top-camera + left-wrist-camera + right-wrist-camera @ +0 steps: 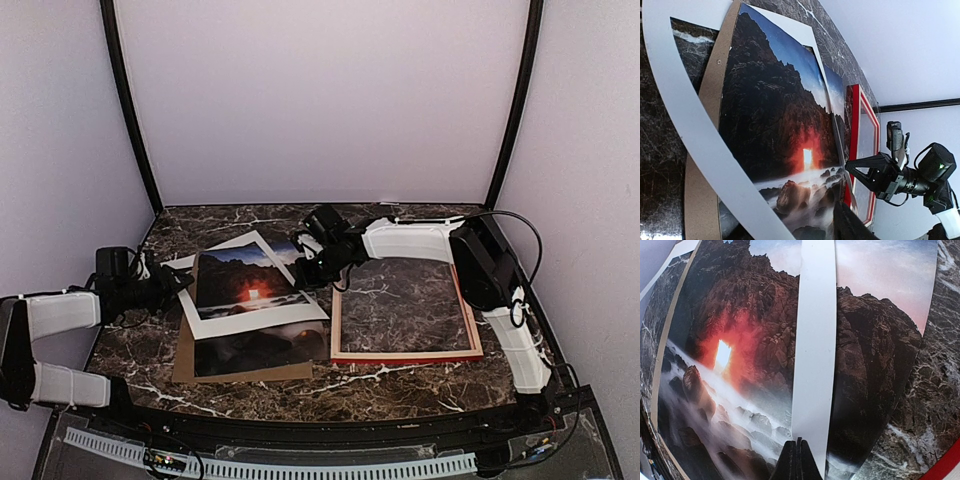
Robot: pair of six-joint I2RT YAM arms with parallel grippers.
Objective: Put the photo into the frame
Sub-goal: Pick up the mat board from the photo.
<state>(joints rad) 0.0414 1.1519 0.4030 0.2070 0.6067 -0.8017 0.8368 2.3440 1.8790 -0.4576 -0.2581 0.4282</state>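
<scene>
Right gripper [798, 446]: fingers pressed together, the tips meeting in one point. The tips sat over one rail of the white mat board [812, 340]. Could not tell whether a thin edge was caught between them.

Left gripper [170, 280]: at the mat board's outer corner, on the far side of the stack from the right gripper. Two dark fingers [850, 227] showed in its own wrist view, and the overhead view was too small to read. The fingers were about half open; could not tell whether they were closing.

Photo [245, 285]: lay flat directly under the right fingertips, showing on both sides of the mat rail. Its red-orange glow was on the side of the fingertips away from the frame. The mat board rested on top of it, skewed, so part of the print showed through the window and part stuck out past the mat's edges. Beneath both lay the brown backing board [185, 365]. From the left gripper, the photo lay ahead of the fingers, past the near mat rail and a strip of the brown board.

Frame [405, 356]: flat on the marble table [400, 385], behind the right gripper and under its forearm. Red rails were visible and marble showed through the opening. Its nearest rail was just beside the edge of the stack; could not tell if they touched. The photo was outside the frame.
</scene>
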